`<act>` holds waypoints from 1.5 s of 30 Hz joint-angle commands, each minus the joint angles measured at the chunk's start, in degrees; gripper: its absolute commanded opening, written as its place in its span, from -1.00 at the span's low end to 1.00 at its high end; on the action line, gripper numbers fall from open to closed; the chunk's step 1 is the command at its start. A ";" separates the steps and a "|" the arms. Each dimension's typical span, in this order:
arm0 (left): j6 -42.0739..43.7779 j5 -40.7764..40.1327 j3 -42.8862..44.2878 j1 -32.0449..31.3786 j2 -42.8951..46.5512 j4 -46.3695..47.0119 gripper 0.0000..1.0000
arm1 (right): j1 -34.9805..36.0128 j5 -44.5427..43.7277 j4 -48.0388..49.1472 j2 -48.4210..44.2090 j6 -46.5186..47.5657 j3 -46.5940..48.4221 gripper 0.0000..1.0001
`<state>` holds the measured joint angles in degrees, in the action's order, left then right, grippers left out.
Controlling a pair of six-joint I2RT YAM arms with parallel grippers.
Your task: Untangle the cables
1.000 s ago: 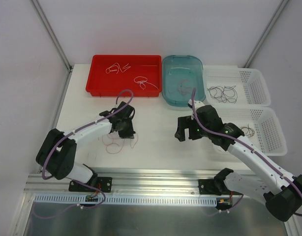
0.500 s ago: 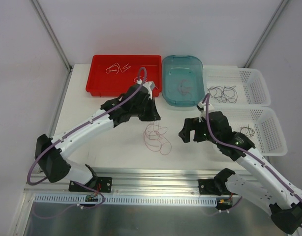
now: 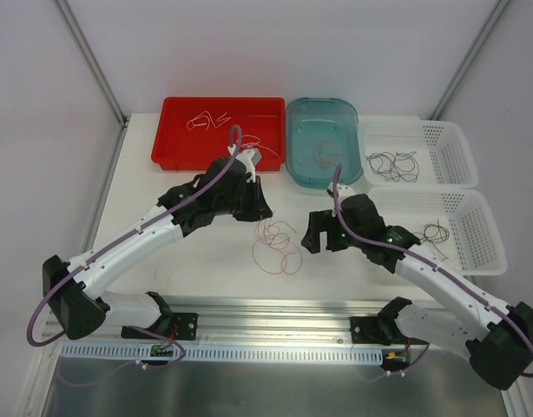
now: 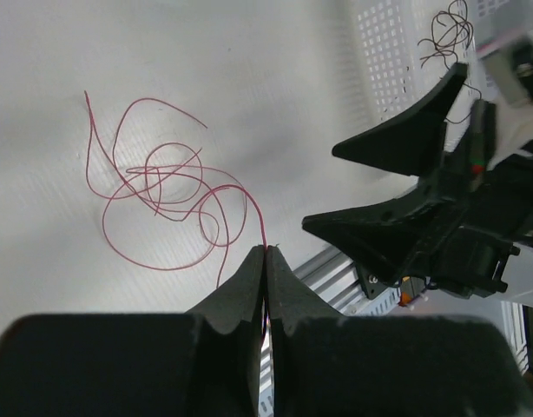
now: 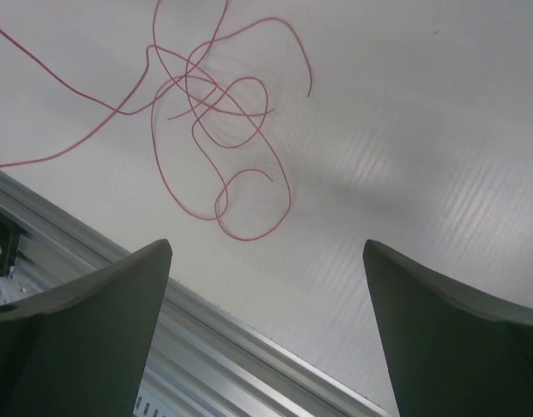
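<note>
Lying on your table [image 3: 149,178], between the two grippers: one dark red tangle [image 3: 279,245] of hair-thin cable, with several loops crossing one another. You cannot tell how many separate strands it holds. One strand runs out of the heap into the left gripper [image 4: 265,253].

Left gripper, one: jaws pressed together, pinching that single red strand at the very tips. In the top view it sits at the tangle's far-left side.

Right gripper [image 5: 266,248], one: jaws spread wide with nothing between them. It hovers just right of the tangle and apart from it. In its wrist view the loops lie beyond the fingertips.

Containers along the far and right edges of your table, four:
- One red tray [image 3: 173,143] at far left, holding white cables [image 3: 204,120]. One bundle is in plain sight at the back, and a second is partly hidden beside the left arm [image 3: 145,234].
- One blue bin [image 3: 295,165], translucent, just right of the tray, with one faint reddish strand [image 3: 323,155] inside.
- Two white baskets. The far basket [image 3: 444,143] holds a loose cluster of black cables [image 3: 392,162]. The near basket [image 3: 475,239] holds one small black curl [image 3: 436,231] near its middle, beside the right arm [image 3: 449,282].

Arms, two: white with black joints, bases at the near edge.
</note>
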<state>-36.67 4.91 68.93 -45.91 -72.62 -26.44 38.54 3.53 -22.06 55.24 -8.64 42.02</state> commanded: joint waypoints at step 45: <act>12.49 -10.35 -6.17 48.98 8.20 -9.86 -1.00 | -8.92 -9.41 -29.16 -12.00 15.67 28.36 -0.99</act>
<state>-27.35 -4.80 63.44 0.03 -64.77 -34.50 31.68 -3.40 -42.63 45.28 3.18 63.75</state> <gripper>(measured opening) 0.007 0.018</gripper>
